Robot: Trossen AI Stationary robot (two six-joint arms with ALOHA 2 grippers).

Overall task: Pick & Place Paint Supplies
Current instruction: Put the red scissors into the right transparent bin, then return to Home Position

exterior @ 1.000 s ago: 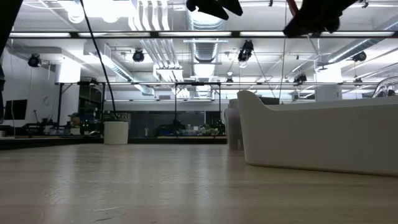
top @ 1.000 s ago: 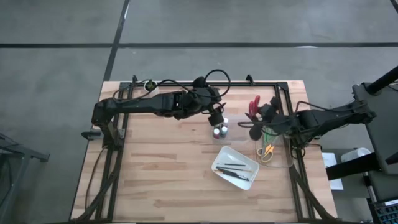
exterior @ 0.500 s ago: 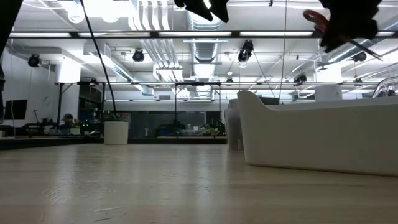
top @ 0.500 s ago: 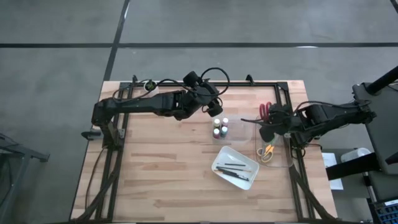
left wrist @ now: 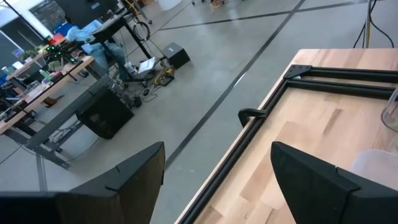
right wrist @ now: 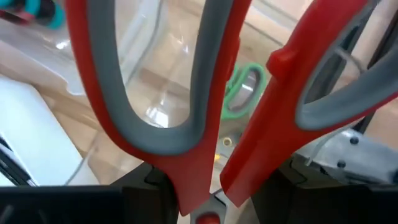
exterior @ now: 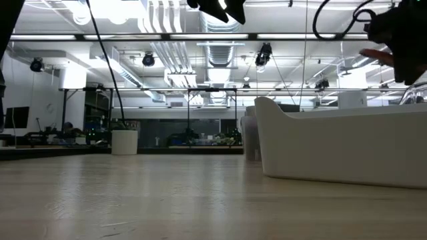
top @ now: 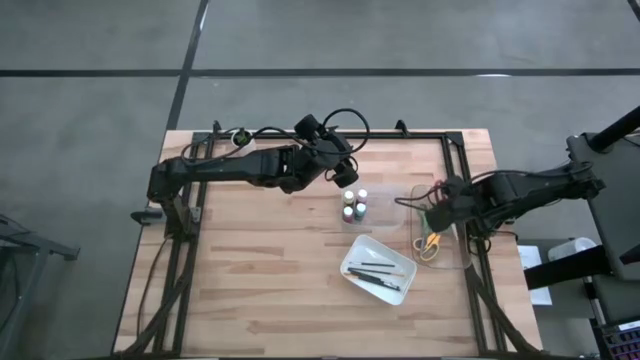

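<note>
A pale wooden table (top: 270, 260) stands on a grey concrete floor, framed by dark rails, with an open workshop showing beyond it in the low view.

At the right of the high view, the right gripper (top: 437, 208) is clenched on the red-handled scissors (right wrist: 205, 106), whose red and grey loops fill the right wrist view. It hangs over the upper end of a clear container (top: 445, 262) at the table's right edge. Through the loops, the green-handled scissors (right wrist: 239, 93) lie in the container below. In the high view the yellow-handled scissors (top: 431, 243) lie lower in the same container.

Left of it, near the frame's centre, the paint bottles (top: 353, 206) stand in a small cluster. Below them sits the white tray (top: 352, 262) holding the thin dark brushes (top: 378, 275).

The left gripper (top: 343, 176) waits at upper centre, above the bottles, its fingers (left wrist: 124, 180) spread and holding nothing.

The step in hand looks like setting the red scissors down with the other two pairs. To do it well, the gripper should keep centred over the container's opening and come down inside its walls before letting go. The blades should point along the container's long side, so they do not catch the rim or tip the light plastic. Releasing low should stop the scissors bouncing out.
</note>
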